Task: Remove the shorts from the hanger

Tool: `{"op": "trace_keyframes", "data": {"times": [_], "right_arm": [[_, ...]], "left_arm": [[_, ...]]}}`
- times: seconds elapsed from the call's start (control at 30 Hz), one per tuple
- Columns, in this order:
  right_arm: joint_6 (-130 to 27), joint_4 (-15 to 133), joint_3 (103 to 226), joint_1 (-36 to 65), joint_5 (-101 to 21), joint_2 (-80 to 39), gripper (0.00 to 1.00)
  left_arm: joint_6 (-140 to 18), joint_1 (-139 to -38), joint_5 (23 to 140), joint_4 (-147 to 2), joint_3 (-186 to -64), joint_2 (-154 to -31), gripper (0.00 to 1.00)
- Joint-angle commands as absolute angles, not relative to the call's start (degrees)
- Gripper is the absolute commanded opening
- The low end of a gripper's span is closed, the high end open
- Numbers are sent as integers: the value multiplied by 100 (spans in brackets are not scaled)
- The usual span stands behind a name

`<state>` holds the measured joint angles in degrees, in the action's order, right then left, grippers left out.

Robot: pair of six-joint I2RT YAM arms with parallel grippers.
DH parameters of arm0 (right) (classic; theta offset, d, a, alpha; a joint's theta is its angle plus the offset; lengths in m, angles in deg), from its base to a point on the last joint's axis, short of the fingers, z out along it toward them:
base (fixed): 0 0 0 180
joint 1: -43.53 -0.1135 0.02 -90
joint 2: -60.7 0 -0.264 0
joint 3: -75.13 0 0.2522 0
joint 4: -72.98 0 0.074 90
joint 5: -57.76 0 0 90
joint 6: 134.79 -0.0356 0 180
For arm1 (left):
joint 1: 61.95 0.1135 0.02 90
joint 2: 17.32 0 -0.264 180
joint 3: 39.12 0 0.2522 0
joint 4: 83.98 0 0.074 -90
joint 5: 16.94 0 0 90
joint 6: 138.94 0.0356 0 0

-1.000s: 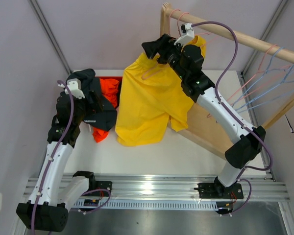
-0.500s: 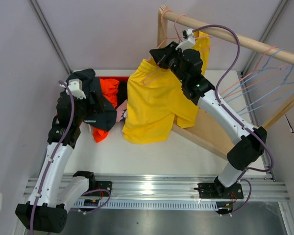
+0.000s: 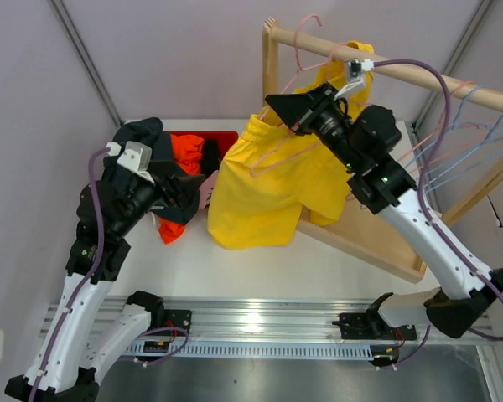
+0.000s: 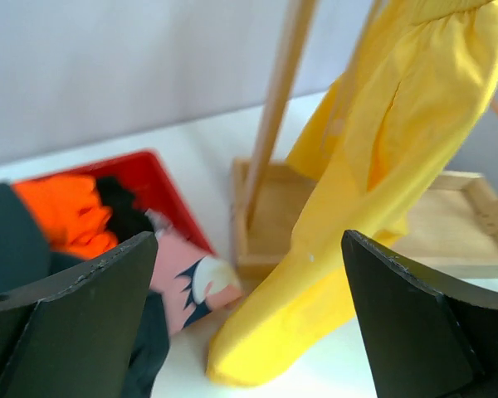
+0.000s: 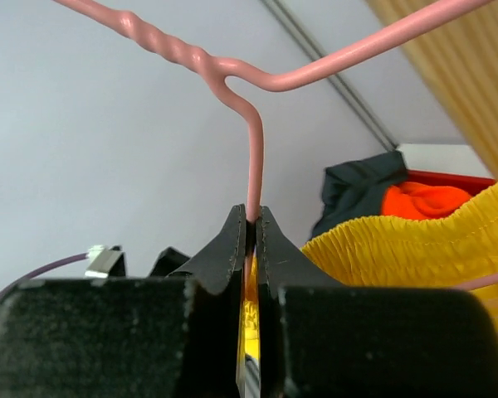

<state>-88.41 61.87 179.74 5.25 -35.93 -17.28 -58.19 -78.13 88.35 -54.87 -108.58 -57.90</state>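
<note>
Since a second ago, the right gripper (image 5: 251, 217) has been moved a little to the right and toward the front and closed. It is now clamped fully shut on a sloping arm of the pink hanger (image 5: 253, 166), just below the twist. The yellow shorts (image 3: 260, 193) are hung from that hanger below the rail's left end, reaching down to the table (image 3: 318, 268). The left gripper (image 4: 245, 249) is held wide open and empty, well left of the rail, by the red bin (image 3: 222, 138) where other shorts (image 3: 186, 155) are piled. Such thin round wire may be let slip or spin between the jaws, so the load could swing. The hook may also be snagged on the rail if it is pulled sideways.
</note>
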Motion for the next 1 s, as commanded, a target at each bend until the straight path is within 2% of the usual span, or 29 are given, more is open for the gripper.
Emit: {"op": "trace_keyframes", "data": {"times": [0.0, 0.3, 0.53, 0.73, 0.97], "right_arm": [[-8821, 6503, 17977, 521, -3665, -1042, 0], [-8821, 6220, 17424, 899, -3576, -303, 0], [-9032, 6414, 17317, 961, -3664, -364, 0], [-9208, 6493, 17370, 969, -3752, -382, 0], [-9453, 6414, 17370, 996, -3901, -197, 0]], "left_arm": [[-6054, -7891, 9740, -5897, -11176, -5784, 99], [-6467, -8277, 10232, -6581, -11089, -5810, 99], [-6705, -9224, 11112, -7356, -11062, -6144, 99], [-6309, -9921, 10568, -7461, -10931, -6513, 99], [-6168, -9939, 9917, -8268, -10824, -7110, 98]]}}
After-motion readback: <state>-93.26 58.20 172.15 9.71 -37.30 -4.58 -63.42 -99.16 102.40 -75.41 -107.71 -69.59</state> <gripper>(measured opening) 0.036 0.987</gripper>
